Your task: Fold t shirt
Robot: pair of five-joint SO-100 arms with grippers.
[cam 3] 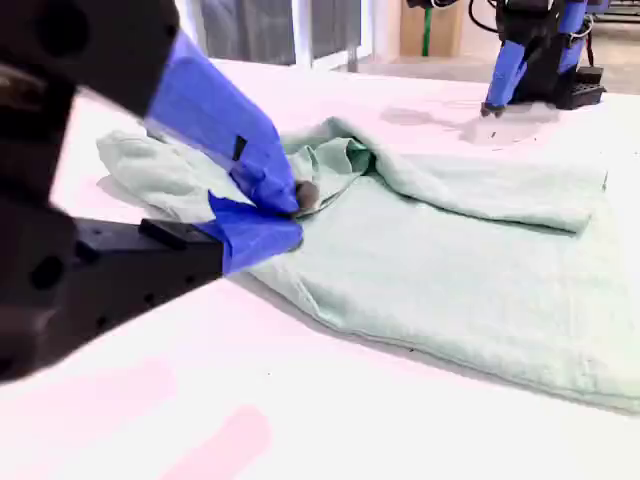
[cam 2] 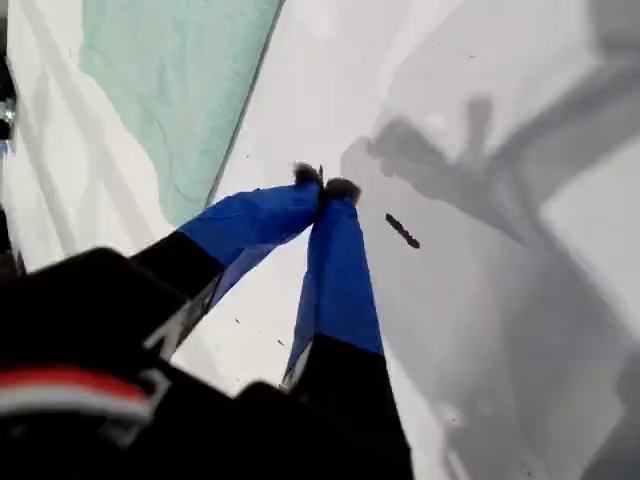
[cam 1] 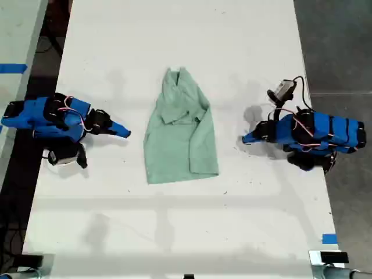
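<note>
My first gripper (cam 2: pixel 325 185), jaws pressed tip to tip and holding nothing, hovers over bare white table (cam 1: pixel 174 232) just off one edge of the t shirt (cam 2: pixel 170 80); in the exterior view it (cam 1: pixel 247 138) sits on that view's right, near the garment but clear of it. Opposite, on the exterior view's left, my second gripper (cam 1: pixel 124 132) is likewise drawn closed and empty, its tips (cam 3: pixel 295 212) aimed at the collar end of the cloth without touching it, as far as the exterior view shows. Between the two arms lies the pale mint t shirt (cam 1: pixel 180 139), flat on the middle of the table and apart from both. It appears already narrowed: the sides look turned inward, with one sleeve laid as a long ridge down the side nearer my first gripper, leaving a slim panel rather than a spread shirt. By that reading the lengthwise folds are done, and what is left is probably the crosswise fold, hem brought up toward collar, plus some smoothing of the wrinkles. The shirt's long axis runs from the top to the bottom of the exterior view, crosswise to the line between the two grippers, collar pointing to that view's top and the wider hem to its bottom.
</note>
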